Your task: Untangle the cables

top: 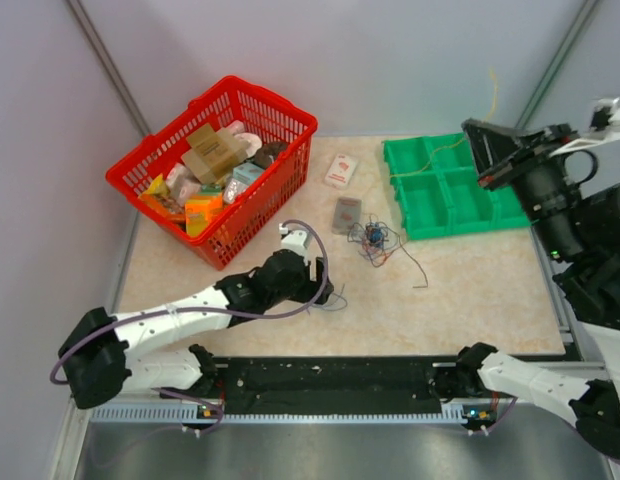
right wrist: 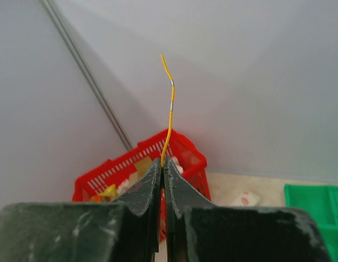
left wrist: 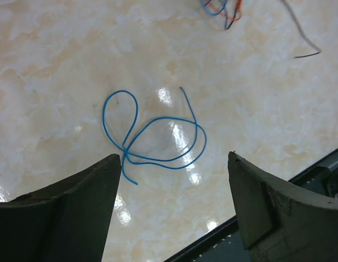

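**Left hand.** The left hand [left wrist: 174, 157] hangs low over the desk [top: 490, 290], near its front edge. Its two fingers [left wrist: 76, 207] are spread wide apart and grip nothing. A single blue strand [left wrist: 127, 148] lies flat on the desk in the gap between them. It is curled into two loose loops that cross near the left finger, with both ends free. That finger does not touch the strand.

**Right hand.** The right hand [right wrist: 162, 162] is raised well above the desk on the right side, over the green tray [top: 470, 205]. Its fingers are pressed together and pinch a yellow strand [right wrist: 170, 109]. The strand rises from the fingertips, slightly bent, with its upper end free in the air.

**Cables.** The remaining cables form a small tangle [top: 375, 240] of blue, red, orange and dark strands. It rests on the desk just left of the green tray and beyond the left hand, apart from the blue strand. One dark strand [left wrist: 305, 41] trails out of the tangle toward the front of the desk.

**Other items.**
- A red basket [top: 170, 127] filled with packaged goods stands at the rear left of the desk.
- A white packet [top: 340, 170] lies between the basket and the tray.
- A grey packet [top: 347, 213] lies just beside the tangle.
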Tool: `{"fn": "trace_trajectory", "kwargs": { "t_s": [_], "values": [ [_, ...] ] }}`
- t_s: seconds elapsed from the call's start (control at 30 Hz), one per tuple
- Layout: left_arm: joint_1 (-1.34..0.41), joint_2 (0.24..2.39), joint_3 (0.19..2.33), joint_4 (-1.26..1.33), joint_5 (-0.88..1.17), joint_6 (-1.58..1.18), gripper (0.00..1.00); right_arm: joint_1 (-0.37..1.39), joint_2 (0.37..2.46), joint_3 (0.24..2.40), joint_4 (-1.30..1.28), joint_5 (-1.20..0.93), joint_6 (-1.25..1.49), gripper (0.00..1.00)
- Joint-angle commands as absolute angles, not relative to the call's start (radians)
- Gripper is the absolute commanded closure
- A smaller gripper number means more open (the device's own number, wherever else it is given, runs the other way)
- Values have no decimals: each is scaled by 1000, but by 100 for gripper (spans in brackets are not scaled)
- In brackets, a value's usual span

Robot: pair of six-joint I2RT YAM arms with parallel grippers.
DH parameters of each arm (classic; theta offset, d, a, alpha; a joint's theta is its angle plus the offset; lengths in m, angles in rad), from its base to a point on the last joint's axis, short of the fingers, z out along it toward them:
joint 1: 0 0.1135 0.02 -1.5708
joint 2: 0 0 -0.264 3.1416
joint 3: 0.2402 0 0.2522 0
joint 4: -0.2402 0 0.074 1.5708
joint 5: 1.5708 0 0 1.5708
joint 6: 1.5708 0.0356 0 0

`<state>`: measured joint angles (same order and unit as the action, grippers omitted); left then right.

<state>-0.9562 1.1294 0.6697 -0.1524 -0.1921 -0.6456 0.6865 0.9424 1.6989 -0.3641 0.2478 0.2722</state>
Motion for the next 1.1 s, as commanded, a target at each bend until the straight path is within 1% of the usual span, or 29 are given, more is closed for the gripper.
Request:
{"fn": "trace_trajectory", "kwargs": {
  "t_s": [0.0, 0.1, 0.13, 0.2, 0.33, 0.37, 0.4, 0.5, 0.53, 0.63, 0.73, 0.9, 0.97, 1.07],
  "values": [
    [-953, 1261, 706, -184, -219, -677, 17, 687, 876, 1489, -371, 328, 290, 100],
    [-953, 1377, 745, -189, -235, -676, 24, 689, 844, 1320, -408, 351, 317, 100],
    [-953, 1417, 770, -205, -239, -675, 25, 689, 836, 1269, -432, 356, 330, 100],
    [-953, 1478, 799, -213, -256, -669, 25, 689, 824, 1160, -472, 365, 363, 100],
    [-954, 1563, 830, -190, -232, -638, 23, 689, 781, 968, -529, 344, 434, 100],
    [-954, 1580, 834, -187, -232, -637, 26, 690, 766, 924, -544, 341, 454, 100],
    [-954, 1604, 839, -190, -229, -640, 33, 689, 755, 892, -558, 339, 469, 100],
    [-954, 1638, 854, -238, -250, -670, 62, 689, 721, 807, -598, 345, 512, 100],
    [-954, 1635, 845, -248, -262, -678, 73, 689, 713, 789, -601, 344, 521, 100],
    [-954, 1582, 792, -258, -284, -698, 100, 690, 724, 750, -600, 348, 541, 100],
    [-954, 1453, 733, -285, -291, -690, 100, 687, 793, 756, -578, 331, 523, 100],
    [-954, 1107, 715, -469, -406, -698, 100, 687, 960, 795, -505, 285, 488, 100],
    [-954, 958, 739, -529, -446, -680, 100, 686, 1020, 801, -459, 233, 489, 100],
    [-954, 760, 765, -517, -466, -620, 100, 689, 1100, 792, -379, 94, 491, 100]
  ]
}}
